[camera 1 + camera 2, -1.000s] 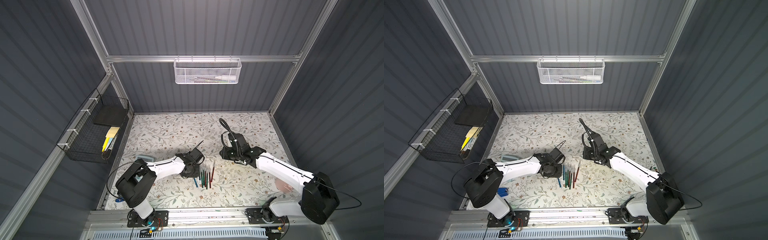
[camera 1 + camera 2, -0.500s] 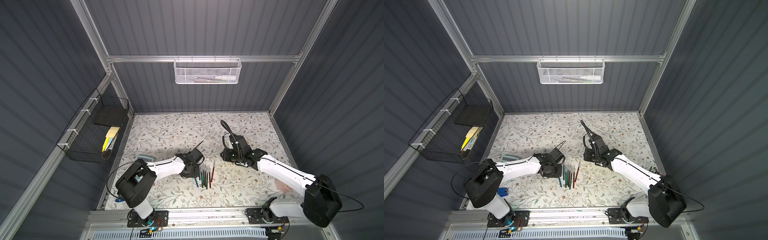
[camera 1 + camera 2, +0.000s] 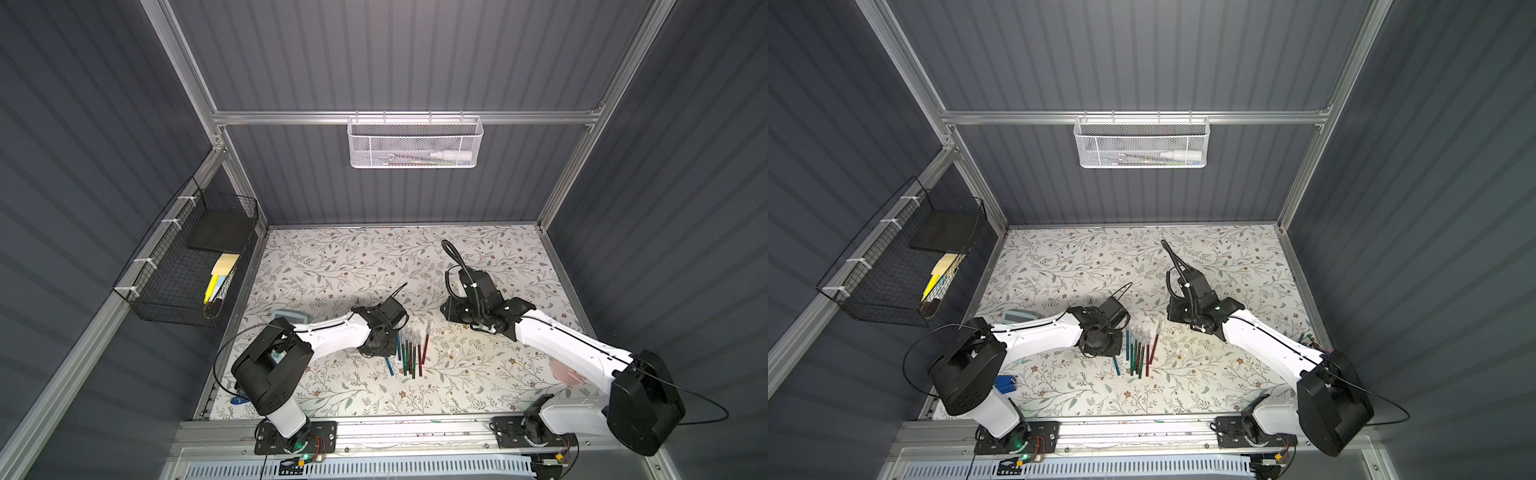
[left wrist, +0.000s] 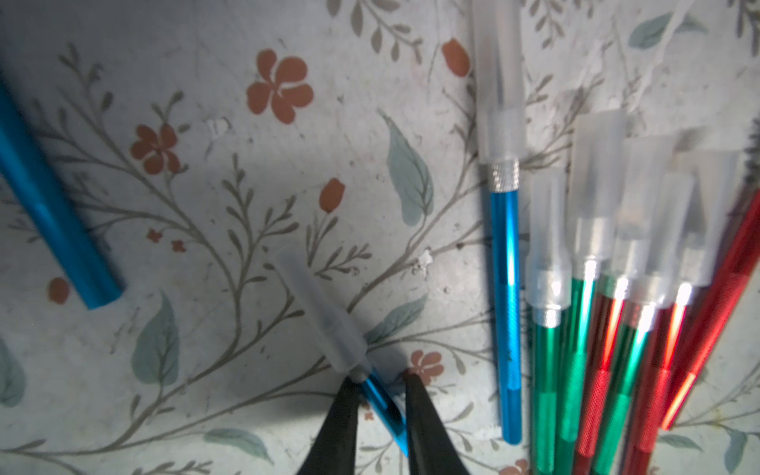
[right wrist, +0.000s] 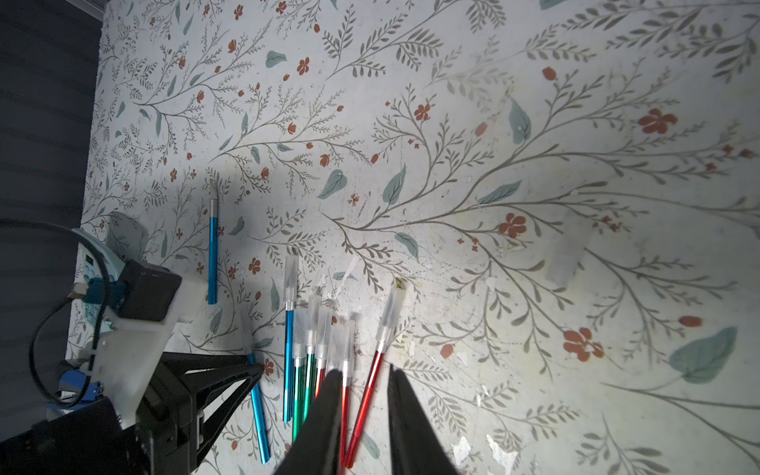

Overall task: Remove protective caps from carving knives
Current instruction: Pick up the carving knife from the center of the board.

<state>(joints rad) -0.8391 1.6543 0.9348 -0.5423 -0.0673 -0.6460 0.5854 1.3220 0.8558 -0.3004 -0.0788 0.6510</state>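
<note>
**Left jaws at a capped blue knife, right jaws empty**

Nearest you, the carving knives lie fanned on the table, handle ends toward you, blade ends away. Blue, green and red handles, most touching or overlapping a neighbour. The protective caps sit on the blade ends you can see in the fan.

Just left of the fan, one blue knife lies slanted and apart, its frosted cap on. Your left gripper is down at it: jaws nearly together, straddling the handle right behind the cap. One jaw touches the handle; a sliver of table shows between the handle and the other jaw. You cannot tell whether the pinch is firm.

On that knife's other side from the fan, well apart, a second blue knife lies alone, silver tip bare.

At the fan's right edge a red knife splays outward, capped.

Your right gripper sits beyond the fan and to its right in both top views, near the capped ends. Jaws spread by a narrow gap, gripping nothing; the red knife shows through the gap, lying on the table.

Farther off, a black wire basket hangs on the left wall. Farthest, a white mesh basket hangs on the back rail, a white bottle lying in it.
</note>
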